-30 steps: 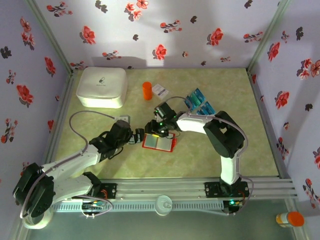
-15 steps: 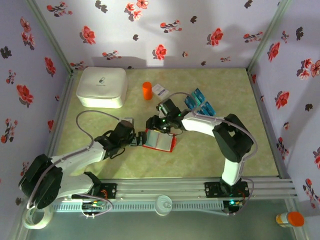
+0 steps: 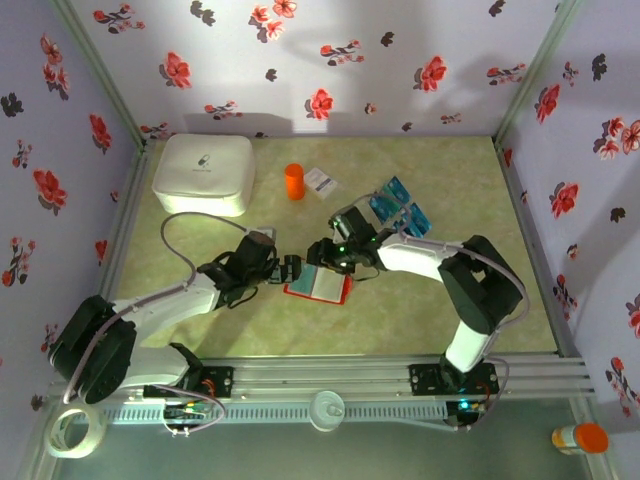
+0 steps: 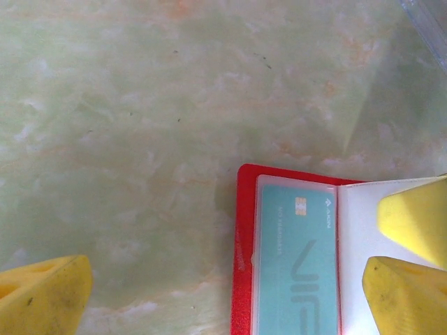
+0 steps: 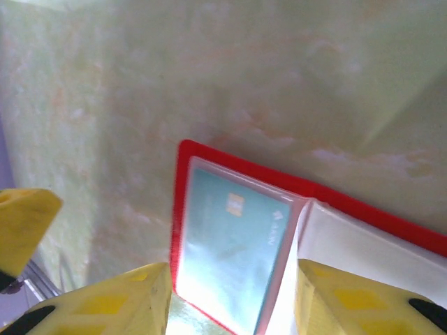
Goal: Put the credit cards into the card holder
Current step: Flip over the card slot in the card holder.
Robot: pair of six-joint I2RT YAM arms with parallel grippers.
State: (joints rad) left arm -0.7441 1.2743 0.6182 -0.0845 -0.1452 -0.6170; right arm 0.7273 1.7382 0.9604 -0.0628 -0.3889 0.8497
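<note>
Lying open on the green marbled table (image 3: 270,328), a little below centre of the top view: the card holder (image 3: 318,286), red rim, pale pockets facing up. Left fingers (image 3: 291,269) are at its left edge and right fingers (image 3: 322,257) at its upper edge. Both arms reach in toward it.

Left wrist view: card holder (image 4: 242,237) at lower right of frame. One teal card (image 4: 297,272) sits in the clear left pocket, chip and light lettering showing. Left fingers (image 4: 43,299) are spread wide and grip nothing: one at lower left over bare table, the other at lower right over the white right-hand leaf. A third yellow finger sits just above it, over the same leaf.

Right wrist view: right fingers (image 5: 122,300) are parted at the bottom edge, with the teal card (image 5: 223,241) in its pocket showing in the gap. Whether they touch the holder, cannot tell.

Loose credit cards (image 3: 398,208), blue and teal, are heaped up and right of the holder. White box (image 3: 203,172) is at upper left, with the orange cylinder (image 3: 293,181) and paper card (image 3: 320,180) at upper centre.
</note>
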